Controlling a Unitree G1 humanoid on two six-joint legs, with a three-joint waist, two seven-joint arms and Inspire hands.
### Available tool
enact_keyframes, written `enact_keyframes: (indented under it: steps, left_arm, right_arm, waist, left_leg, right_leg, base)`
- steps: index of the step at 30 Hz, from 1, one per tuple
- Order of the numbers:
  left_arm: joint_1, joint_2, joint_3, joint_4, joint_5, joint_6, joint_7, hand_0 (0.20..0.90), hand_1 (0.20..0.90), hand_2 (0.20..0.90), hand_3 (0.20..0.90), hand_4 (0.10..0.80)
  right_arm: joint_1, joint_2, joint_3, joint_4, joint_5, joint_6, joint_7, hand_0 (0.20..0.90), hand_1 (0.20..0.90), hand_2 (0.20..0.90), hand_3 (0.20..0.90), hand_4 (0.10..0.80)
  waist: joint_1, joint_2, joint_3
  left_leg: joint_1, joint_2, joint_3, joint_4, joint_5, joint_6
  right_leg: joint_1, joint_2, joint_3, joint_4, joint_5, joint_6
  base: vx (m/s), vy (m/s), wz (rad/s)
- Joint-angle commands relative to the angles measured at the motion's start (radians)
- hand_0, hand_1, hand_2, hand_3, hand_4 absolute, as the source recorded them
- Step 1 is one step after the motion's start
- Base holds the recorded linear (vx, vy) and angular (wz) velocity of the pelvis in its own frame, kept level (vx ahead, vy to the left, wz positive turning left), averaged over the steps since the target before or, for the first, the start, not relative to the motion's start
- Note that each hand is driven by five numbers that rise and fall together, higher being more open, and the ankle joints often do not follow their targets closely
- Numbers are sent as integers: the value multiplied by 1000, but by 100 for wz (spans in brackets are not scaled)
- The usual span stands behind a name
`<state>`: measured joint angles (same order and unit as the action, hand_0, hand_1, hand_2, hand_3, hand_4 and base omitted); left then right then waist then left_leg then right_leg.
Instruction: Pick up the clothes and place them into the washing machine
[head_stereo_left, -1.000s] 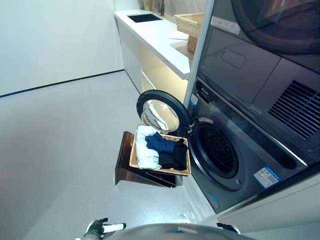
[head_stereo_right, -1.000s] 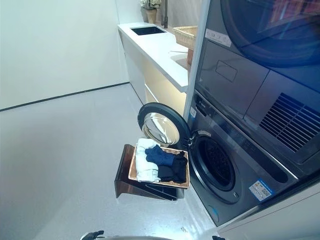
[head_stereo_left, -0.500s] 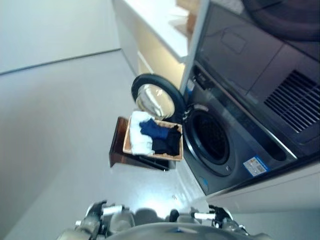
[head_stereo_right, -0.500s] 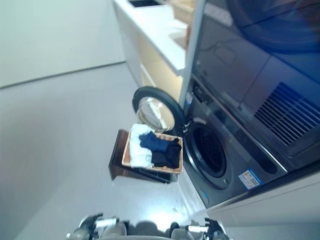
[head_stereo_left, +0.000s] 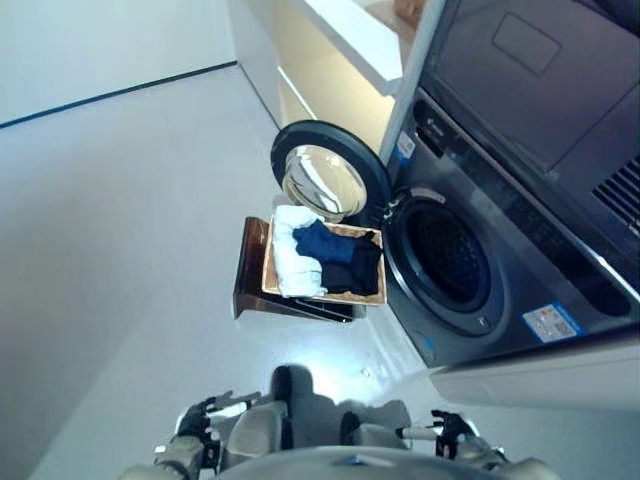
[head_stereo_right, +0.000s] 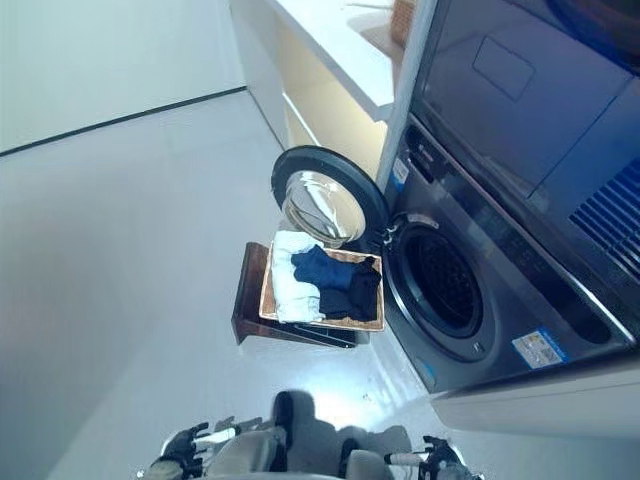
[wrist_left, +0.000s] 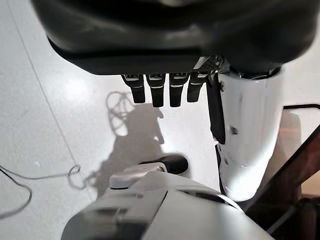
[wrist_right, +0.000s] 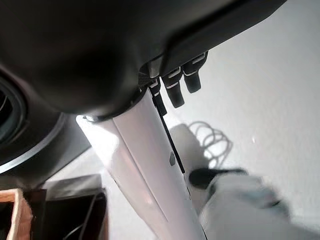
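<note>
Centrally, a wicker basket (head_stereo_left: 324, 262) sits on a dark brown stand (head_stereo_left: 252, 283) on the grey floor (head_stereo_left: 120, 250), directly in front of the washing machine (head_stereo_left: 500, 270). Clothes (head_stereo_left: 325, 257) fill the basket: a white piece (head_stereo_left: 293, 252) on the side away from the machine, a blue piece (head_stereo_left: 325, 241) in the middle, a black piece (head_stereo_left: 358, 272) nearest the drum opening (head_stereo_left: 447, 262). The round door (head_stereo_left: 328, 183) stands swung open, just behind the basket. A second appliance (head_stereo_left: 540, 70) is stacked above the machine, and a white worktop (head_stereo_left: 352, 35) runs along the wall beyond it.

Left hand (head_stereo_left: 203, 420) and right hand (head_stereo_left: 449, 432) hang low at the near edge of the head views, well apart from the basket. Each wrist view shows fingers (wrist_left: 160, 89) (wrist_right: 176, 88) straight and relaxed, holding nothing, beside a white-covered thumb (wrist_left: 249, 130).
</note>
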<state>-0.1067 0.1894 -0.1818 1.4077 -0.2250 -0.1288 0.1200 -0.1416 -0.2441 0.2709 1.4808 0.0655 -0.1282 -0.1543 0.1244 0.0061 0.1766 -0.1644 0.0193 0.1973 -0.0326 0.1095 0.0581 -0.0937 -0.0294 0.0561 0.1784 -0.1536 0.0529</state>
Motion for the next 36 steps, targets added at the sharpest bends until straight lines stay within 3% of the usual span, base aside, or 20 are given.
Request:
enact_keyframes:
  steps: [1, 7, 8, 11, 13, 14, 15, 17, 18, 19, 20, 21, 24, 28, 32, 36]
  left_arm:
    - [-75, -27, -65, -39, -5, -16, 35, 900, 900, 900, 900, 800]
    - [-87, -20, -59, -3, 8, -6, 33, 900, 900, 900, 900, 800]
    - [-85, -18, -53, 10, 18, -3, 31, 900, 900, 900, 900, 800]
    - [-81, -11, -44, 22, 43, 5, 18, 900, 900, 900, 900, 800]
    - [-80, -3, -43, 21, 63, 7, 8, 900, 900, 900, 900, 800]
    - [-80, -3, -43, 21, 63, 7, 8, 900, 900, 900, 900, 800]
    - [-91, 6, -52, 14, 71, 7, 7, 900, 900, 900, 900, 800]
    - [-104, 18, -49, 16, 86, 11, 2, 900, 900, 900, 900, 800]
    - [-104, 23, -50, 18, 87, 13, 3, 900, 900, 900, 900, 800]
    - [-102, 26, -54, 22, 88, 13, 8, 900, 900, 900, 900, 800]
    - [-101, 26, -57, 32, 90, 14, 12, 900, 900, 900, 900, 800]
    - [-101, 29, -58, 41, 85, 13, 15, 900, 900, 900, 900, 800]
    - [-107, 33, -54, 50, 75, 12, 32, 900, 900, 900, 900, 800]
    - [-105, 22, -49, 53, 76, 12, 46, 900, 900, 900, 900, 800]
    - [-90, -2, -72, 42, 103, 14, 43, 900, 900, 900, 900, 800]
    - [-92, -2, -75, 40, 101, 10, 57, 900, 900, 900, 900, 800]
  right_arm:
    - [-31, -57, 34, -56, -25, 7, -46, 900, 900, 900, 900, 800]
    - [-39, -41, 37, -53, -32, 11, -39, 900, 900, 900, 900, 800]
    - [-41, -40, 29, -52, -33, 10, -36, 900, 900, 900, 900, 800]
    - [-39, -38, 18, -46, -33, 13, -29, 900, 900, 900, 900, 800]
    - [-40, -44, 15, -51, -39, 10, -24, 900, 900, 900, 900, 800]
    - [-40, -44, 15, -51, -39, 10, -24, 900, 900, 900, 900, 800]
    - [-52, -52, 20, -67, -43, 7, -25, 900, 900, 900, 900, 800]
    - [-60, -50, 26, -72, -48, 2, -21, 900, 900, 900, 900, 800]
    - [-57, -46, 28, -70, -52, 3, -22, 900, 900, 900, 900, 800]
    - [-51, -40, 29, -67, -56, 4, -21, 900, 900, 900, 900, 800]
    - [-41, -32, 25, -63, -60, 5, -20, 900, 900, 900, 900, 800]
    - [-35, -27, 25, -64, -67, 7, -17, 900, 900, 900, 900, 800]
    - [-31, -16, 42, -84, -109, 16, -22, 900, 900, 900, 900, 800]
    - [-32, -11, 72, -86, -160, 20, -28, 900, 900, 900, 900, 800]
    - [-32, -17, 82, -101, -188, 15, -33, 900, 900, 900, 900, 800]
    - [-60, -27, 109, -123, -228, 10, -58, 900, 900, 900, 900, 800]
  waist:
    - [23, -11, 3]
    - [27, -45, -14]
    - [31, -55, -30]
    - [34, -70, -50]
    - [33, -67, -53]
    - [33, -67, -53]
    - [16, -46, -29]
    - [-27, -12, 8]
    - [-29, 1, 16]
    - [-34, 10, 21]
    - [-35, 19, 9]
    - [-47, 15, 11]
    - [-70, -12, 33]
    - [-64, -45, 19]
    - [-59, -42, -21]
    - [-56, -37, -24]
  left_leg:
    - [-96, 26, -20, -48, 78, -72]
    - [-92, 3, -13, -29, 40, -59]
    - [-88, -10, -8, -20, 17, -52]
    - [-66, -39, -5, -3, -24, -36]
    - [-41, -56, -2, -6, -48, -18]
    - [-41, -55, -2, -6, -48, -18]
    - [-8, -60, -15, -12, -58, -4]
    - [39, -48, -44, -20, -60, 2]
    - [58, -41, -40, -27, -61, 2]
    - [83, -34, -33, -37, -66, -6]
    - [98, -25, -35, -42, -74, -21]
    - [125, -29, -40, -47, -88, -31]
    - [182, -27, -31, -38, -122, -50]
    - [207, -20, -27, -24, -140, -61]
    - [215, -13, -40, -55, -134, -72]
    - [194, -11, -57, -55, -125, -76]
  right_leg:
    - [130, 31, 12, -80, 37, -8]
    - [177, -2, 6, -119, 52, 15]
    - [190, -23, 6, -120, 63, 29]
    - [190, -60, 4, -78, 110, 57]
    - [143, -70, 13, 51, 201, 74]
    - [142, -70, 13, 51, 201, 74]
    - [60, -52, 31, 210, 293, 62]
    - [-32, 23, 67, 354, 260, 40]
    - [-71, 20, 41, 352, 228, 31]
    - [-84, -13, -11, 289, 149, 17]
    - [-91, -36, -43, 190, 116, 11]
    - [-116, -61, -40, 58, 151, 21]
    - [-160, -96, -35, -76, 281, 59]
    - [-99, -84, -49, -94, 268, 54]
    - [-47, -87, -96, -134, 264, 58]
    - [-41, -90, -102, -136, 261, 58]
  base:
    - [100, 42, -8]
    - [121, 50, 1]
    - [151, 97, 5]
    - [191, 138, 2]
    - [100, 126, -2]
    - [74, 161, -8]
    - [108, 149, -13]
    - [142, 168, 12]
    - [146, 127, 57]
    - [212, 60, 58]
    - [292, -32, 39]
    - [295, -85, 8]
    - [229, -108, -9]
    - [118, -119, 24]
    - [88, -54, 17]
    - [4, -27, 12]
